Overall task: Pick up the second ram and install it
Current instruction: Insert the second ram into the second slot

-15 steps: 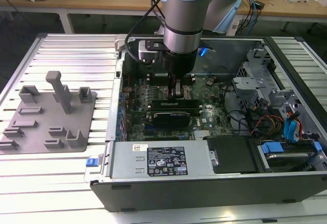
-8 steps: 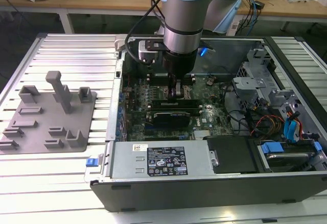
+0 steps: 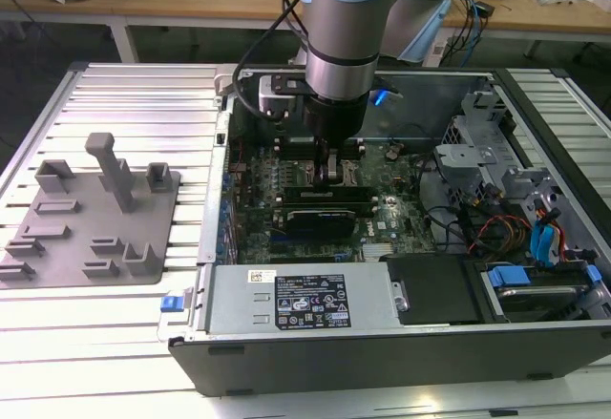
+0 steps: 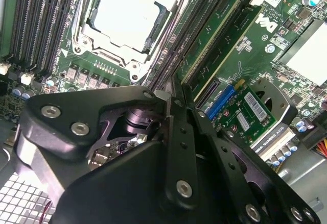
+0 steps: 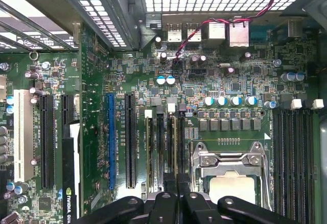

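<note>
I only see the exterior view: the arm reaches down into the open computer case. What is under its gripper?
Observer: In the second wrist view the gripper is shut on the second ram, a green stick standing in its slot.
Operator: What sits beside it?
Observer: In the first wrist view, the silver processor in its socket lies right beside those slots.
Operator: And on the other side?
Observer: A long blue expansion slot, same view.

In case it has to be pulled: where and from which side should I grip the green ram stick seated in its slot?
Pinch the ram stick across its two flat faces, midway along the top edge, coming down from above: it stands on edge, plugged in below, leaving only the top free.
</note>
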